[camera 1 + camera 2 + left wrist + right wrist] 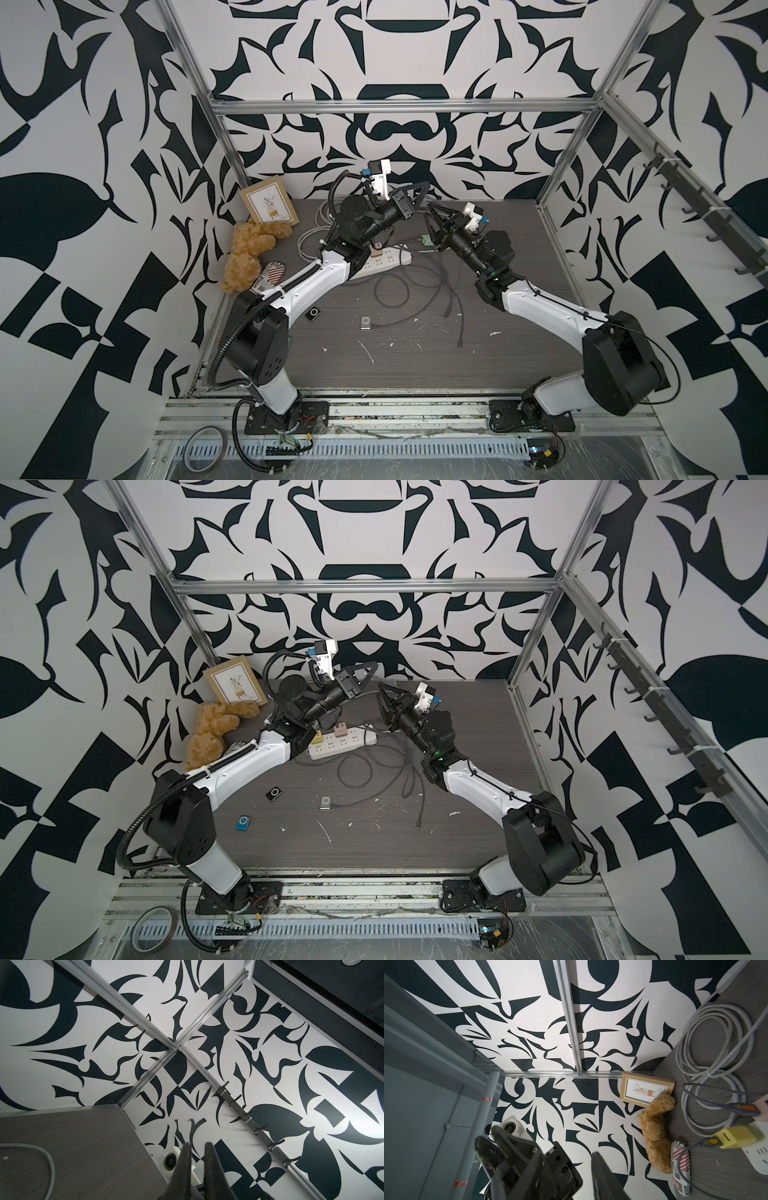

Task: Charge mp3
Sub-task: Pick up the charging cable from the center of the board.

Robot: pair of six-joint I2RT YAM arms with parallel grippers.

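Top views first, Omar: where does the mp3 sit?

Lena, 3 players lie on the table (pixel 415 365), toward the front. The silver mp3 (pixel 365 323) is in the middle, and a dark cable (pixel 392 323) runs up to its edge. I cannot tell whether the plug is seated. The black player (pixel 312 313) lies beside the left arm, and the blue player (pixel 242 823) shows in a top view only. Neither has a lead.

And the grippers?

Both hang over the back of the table, well apart from the players. The left gripper (pixel 422 193) has its fingers (pixel 186 1159) drawn narrow with nothing between them. The right gripper (pixel 432 220) has its fingers (pixel 602 1172) spread and empty, above the power strip (pixel 384 262).

So what makes the step go well?

My judgement is to pin the silver mp3 flat with 1 arm, since it looks light and likely to slide. With the other arm, pinch the plug close to its tip, line it up with the socket, and push along the table rather than down into it. Mind the cable loops (pixel 407 766) beside the strip, because a caught finger could drag the yellow charger (pixel 318 737) out.
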